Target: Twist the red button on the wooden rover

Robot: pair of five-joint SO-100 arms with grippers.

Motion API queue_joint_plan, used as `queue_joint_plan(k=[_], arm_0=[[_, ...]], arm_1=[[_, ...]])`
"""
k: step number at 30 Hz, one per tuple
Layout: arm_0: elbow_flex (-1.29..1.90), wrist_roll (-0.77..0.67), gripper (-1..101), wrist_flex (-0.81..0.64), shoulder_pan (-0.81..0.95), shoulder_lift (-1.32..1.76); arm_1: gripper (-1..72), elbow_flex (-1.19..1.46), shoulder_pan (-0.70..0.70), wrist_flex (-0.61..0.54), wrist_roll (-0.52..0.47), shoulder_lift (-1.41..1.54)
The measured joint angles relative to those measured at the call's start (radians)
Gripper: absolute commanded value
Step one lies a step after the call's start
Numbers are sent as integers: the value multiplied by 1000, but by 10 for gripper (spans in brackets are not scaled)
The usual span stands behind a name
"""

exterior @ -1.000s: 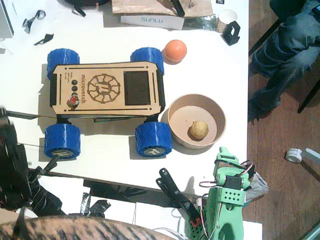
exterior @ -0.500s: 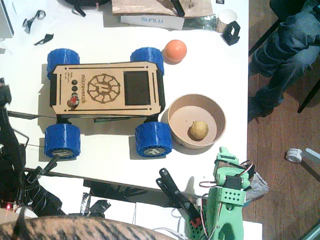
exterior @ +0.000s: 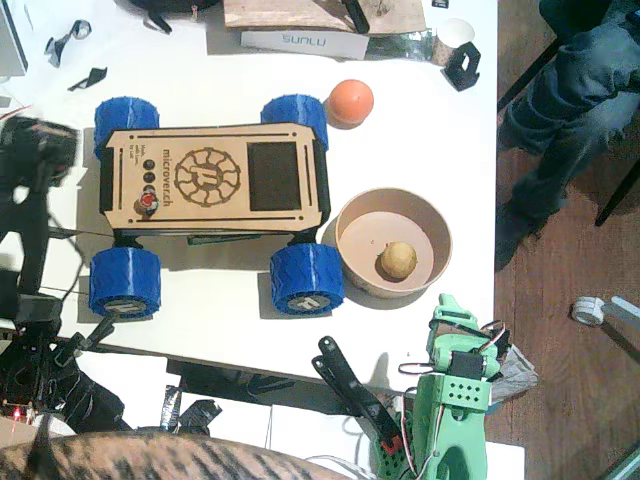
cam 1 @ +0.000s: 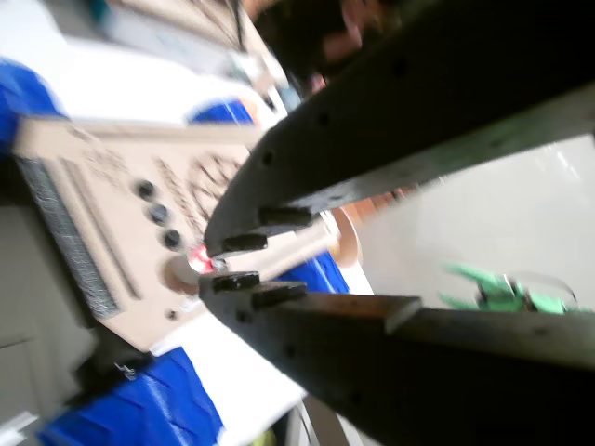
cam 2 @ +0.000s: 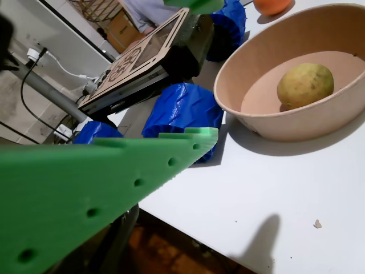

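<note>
The left jaws [cam 1: 223,263] stand slightly parted off the wooden rover's left end, short of the red button [cam 1: 199,259]; right jaws' state unclear.

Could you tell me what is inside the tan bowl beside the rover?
The tan bowl holds one yellowish round fruit, resting near its middle. The floor beneath the fruit is covered; the rest is bare.

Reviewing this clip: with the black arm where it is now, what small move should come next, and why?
Probably ease the left gripper forward onto the red button. In a wrist view its open jaws frame the button, but the fixed view shows the arm off the wooden rover's left end, the button uncovered. The right gripper sits idle.
</note>
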Motion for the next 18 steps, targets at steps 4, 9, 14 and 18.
queue_joint_plan(k=[4, 9, 14, 18], arm_0=[[-6, 0, 0, -29, 77, -112], [-6, 0, 0, -72, 92, -181], [-6, 0, 56, -104, 89, -219], [-6, 0, 101, -129, 91, -247]], arm_1=[[204, 0, 0, 0, 0, 0], [204, 0, 0, 0, 0, 0], [204, 0, 0, 0, 0, 0], [204, 0, 0, 0, 0, 0]])
